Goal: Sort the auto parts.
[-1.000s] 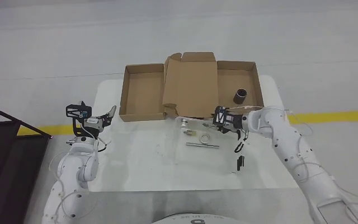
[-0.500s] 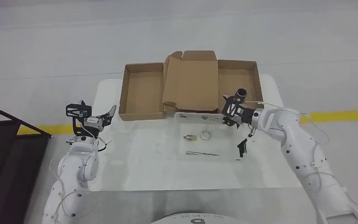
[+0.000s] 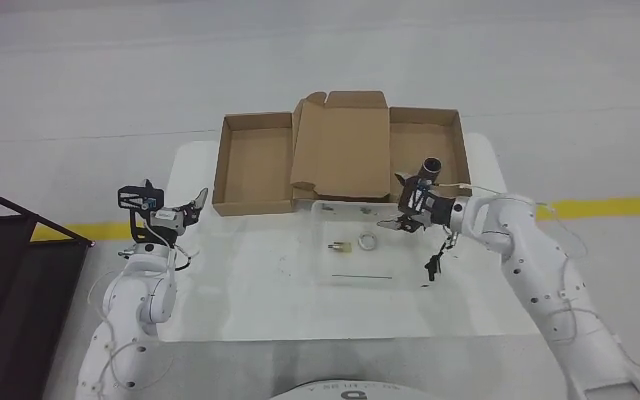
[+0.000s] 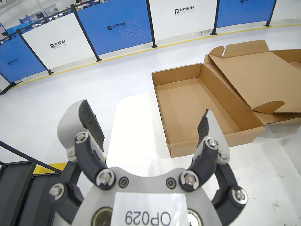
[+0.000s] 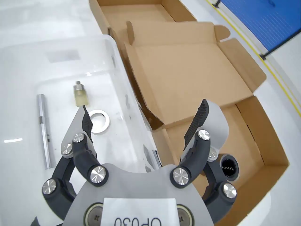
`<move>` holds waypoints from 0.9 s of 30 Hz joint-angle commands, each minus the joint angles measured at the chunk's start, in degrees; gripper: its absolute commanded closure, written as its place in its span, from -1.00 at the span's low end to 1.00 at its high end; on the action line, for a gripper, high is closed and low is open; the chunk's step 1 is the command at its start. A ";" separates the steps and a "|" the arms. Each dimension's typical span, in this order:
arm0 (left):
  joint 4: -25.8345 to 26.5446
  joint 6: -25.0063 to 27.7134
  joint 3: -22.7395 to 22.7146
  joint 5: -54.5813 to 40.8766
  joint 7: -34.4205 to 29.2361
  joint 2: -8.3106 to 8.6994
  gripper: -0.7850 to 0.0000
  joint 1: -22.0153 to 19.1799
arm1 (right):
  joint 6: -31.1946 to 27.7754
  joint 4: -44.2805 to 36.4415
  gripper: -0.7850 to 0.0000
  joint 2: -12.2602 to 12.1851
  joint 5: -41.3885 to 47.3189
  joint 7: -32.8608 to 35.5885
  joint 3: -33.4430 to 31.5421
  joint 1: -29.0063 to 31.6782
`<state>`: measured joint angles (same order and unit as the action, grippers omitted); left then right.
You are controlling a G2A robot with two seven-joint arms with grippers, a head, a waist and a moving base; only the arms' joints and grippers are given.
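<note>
From above, a cardboard box [image 3: 245,165] lies along the far edge of the white tabletop [image 3: 250,300], with its flap [image 3: 342,150] folded over the middle. A dark cylinder [image 3: 431,165] sits in the box's right compartment. Just in front of the box, near the middle of the tabletop, a clear tray [image 3: 322,212] holds 3 parts: a metal rod [image 3: 362,277], a ring [image 3: 367,241] and a small fitting [image 3: 340,245]. The right gripper [image 3: 398,204] hangs over the tray's right end, beside the box's near wall, spread wide and empty. The left gripper [image 3: 188,207] is at the left edge of the tabletop, well apart from the tray.

In the left wrist view, the left gripper [image 4: 144,109] is open wide with nothing between its fingers, facing the box's left compartment [image 4: 178,75].

In the right wrist view, the right gripper [image 5: 144,104] is spread wide and holds nothing. The ring [image 5: 100,121] lies just beside 1 fingertip. The fitting [image 5: 80,95] and the rod [image 5: 43,130] lie near it on the tray floor, and none of the 3 touch. The dark cylinder [image 5: 229,167] is partly hidden behind the gripper, its open end showing.
</note>
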<state>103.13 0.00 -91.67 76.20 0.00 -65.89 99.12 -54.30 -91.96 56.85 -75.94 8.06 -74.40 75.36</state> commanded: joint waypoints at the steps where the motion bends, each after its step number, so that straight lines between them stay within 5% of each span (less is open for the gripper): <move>1: 0.00 0.00 0.00 0.00 0.00 0.00 -1.00 0.00 | -3.70 -1.43 -0.59 -0.47 -2.54 -2.67 -0.86 1.09; 3: 0.00 0.00 0.00 0.00 0.00 0.00 -1.00 0.00 | -3.70 -2.91 -0.02 -1.09 -5.47 -4.62 -0.47 2.35; 5: 0.00 0.00 0.00 0.00 0.00 0.00 -1.00 0.00 | -3.70 -3.80 0.08 -1.81 -8.19 -5.96 0.44 3.05; 12: 0.00 0.00 0.00 0.00 0.00 0.00 -1.00 0.00 | -3.70 -2.65 0.04 -3.36 -12.24 -4.52 6.17 1.02; 19: 0.00 0.00 0.00 0.00 0.00 0.00 -1.00 0.00 | -3.70 -0.26 -0.13 -4.07 -9.37 5.75 14.61 -4.25; 27: 0.00 0.00 0.00 0.00 0.00 0.00 -1.00 0.00 | -3.70 1.18 0.11 -5.75 -1.80 12.08 20.97 -9.35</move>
<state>103.13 0.00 -91.67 76.20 0.00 -65.89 99.12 -58.00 -90.82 51.35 -78.29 19.39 -54.11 66.49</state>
